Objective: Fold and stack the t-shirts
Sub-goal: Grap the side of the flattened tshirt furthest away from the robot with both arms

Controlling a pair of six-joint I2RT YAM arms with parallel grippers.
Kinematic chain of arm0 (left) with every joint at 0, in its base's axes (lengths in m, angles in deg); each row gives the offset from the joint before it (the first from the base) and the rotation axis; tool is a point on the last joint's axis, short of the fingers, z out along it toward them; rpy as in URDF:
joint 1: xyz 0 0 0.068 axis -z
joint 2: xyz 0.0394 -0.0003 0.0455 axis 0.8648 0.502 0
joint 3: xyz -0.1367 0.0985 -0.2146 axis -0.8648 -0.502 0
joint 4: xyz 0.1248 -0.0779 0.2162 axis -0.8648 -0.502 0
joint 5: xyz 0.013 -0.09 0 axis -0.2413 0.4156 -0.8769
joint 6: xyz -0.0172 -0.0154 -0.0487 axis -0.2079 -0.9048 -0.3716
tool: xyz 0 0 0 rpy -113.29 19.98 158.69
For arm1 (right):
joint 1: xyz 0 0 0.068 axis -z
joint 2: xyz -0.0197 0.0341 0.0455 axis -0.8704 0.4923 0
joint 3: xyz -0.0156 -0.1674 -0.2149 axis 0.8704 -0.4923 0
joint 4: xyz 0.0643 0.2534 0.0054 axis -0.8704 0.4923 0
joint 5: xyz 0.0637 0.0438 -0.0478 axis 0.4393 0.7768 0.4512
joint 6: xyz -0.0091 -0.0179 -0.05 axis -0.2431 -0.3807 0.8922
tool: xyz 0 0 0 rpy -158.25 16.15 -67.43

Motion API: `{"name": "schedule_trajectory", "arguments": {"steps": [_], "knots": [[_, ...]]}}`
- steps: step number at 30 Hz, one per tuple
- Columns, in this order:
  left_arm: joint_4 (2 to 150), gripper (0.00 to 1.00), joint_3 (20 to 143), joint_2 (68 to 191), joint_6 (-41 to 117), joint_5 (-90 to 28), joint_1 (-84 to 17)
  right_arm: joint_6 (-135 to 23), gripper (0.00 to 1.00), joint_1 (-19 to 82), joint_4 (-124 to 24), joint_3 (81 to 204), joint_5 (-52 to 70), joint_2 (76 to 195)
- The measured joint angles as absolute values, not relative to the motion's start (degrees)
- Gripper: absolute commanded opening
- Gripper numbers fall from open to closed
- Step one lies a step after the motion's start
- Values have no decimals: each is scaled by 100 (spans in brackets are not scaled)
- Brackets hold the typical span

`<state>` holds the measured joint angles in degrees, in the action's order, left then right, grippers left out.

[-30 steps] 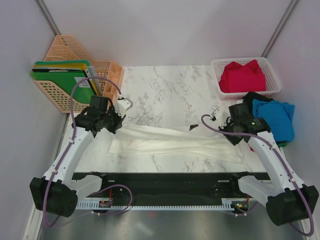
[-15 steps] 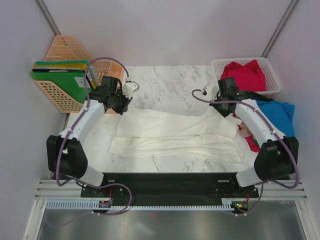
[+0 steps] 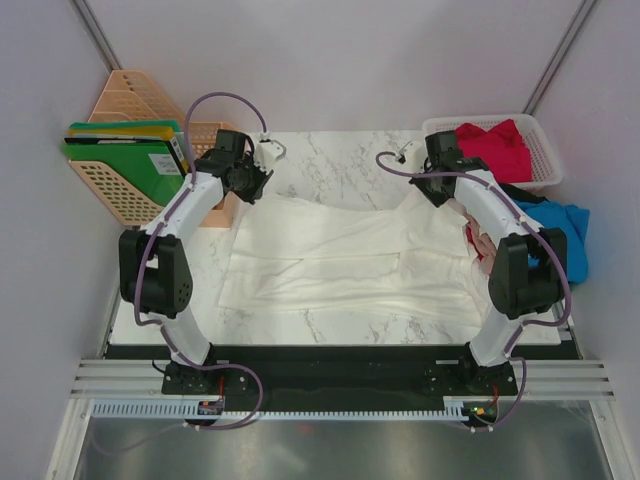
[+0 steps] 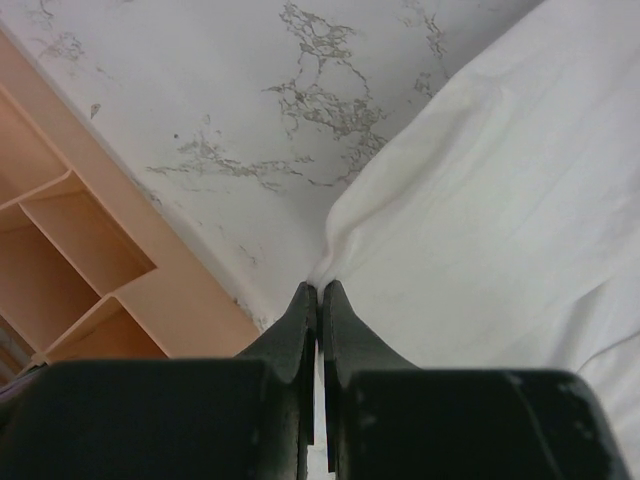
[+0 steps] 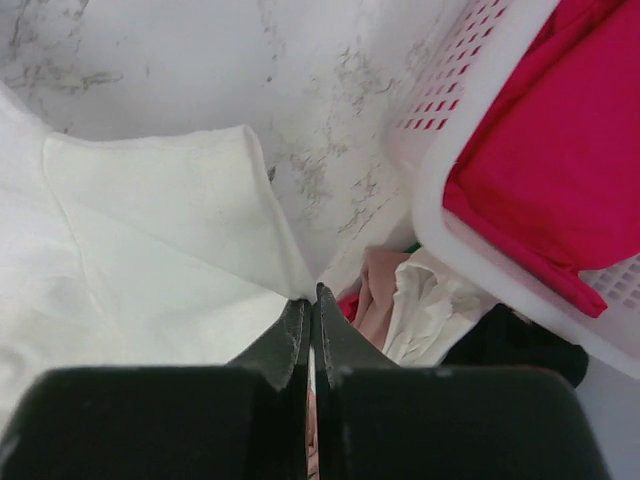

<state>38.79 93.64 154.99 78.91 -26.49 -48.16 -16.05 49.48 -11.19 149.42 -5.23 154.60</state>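
The left gripper (image 4: 318, 292) has its jaws pressed together on a puckered far-left corner of the white t-shirt (image 4: 480, 200), and the right gripper (image 5: 312, 300) is likewise nipped closed on the far-right corner, where the cloth draws to a point at the tips. Between them the white t-shirt (image 3: 340, 260) lies spread on the marble table (image 3: 340, 160), its long axis running left to right, the far edge hanging slack between the two pinches and the near part doubled in flat layers. Which end is the collar cannot be told. Both arms reach from their bases far across the table, elbows out to the sides and wrists turned inward. Beside the left gripper stands a peach organiser (image 4: 80, 250) with green folders (image 3: 120, 160). Beside the right gripper, a red t-shirt (image 5: 560, 150) fills the white basket (image 5: 440, 200), with beige (image 5: 375, 285) and black (image 5: 510, 345) shirts below its rim and a blue t-shirt (image 3: 560, 235) at the table's right edge.
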Motion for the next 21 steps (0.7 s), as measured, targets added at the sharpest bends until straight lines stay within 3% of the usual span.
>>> {"name": "schedule_trajectory", "arguments": {"steps": [13, 21], "knots": [[3901, 2, 10477, 15971, 7898, -2780, -4827, -1671, 0, 5106, -1252, 15888, -560, 15912], [3933, 2, 9895, 15753, 8031, -2878, -4827, -1658, 0, 5106, -1255, 15663, -521, 15821]]}}
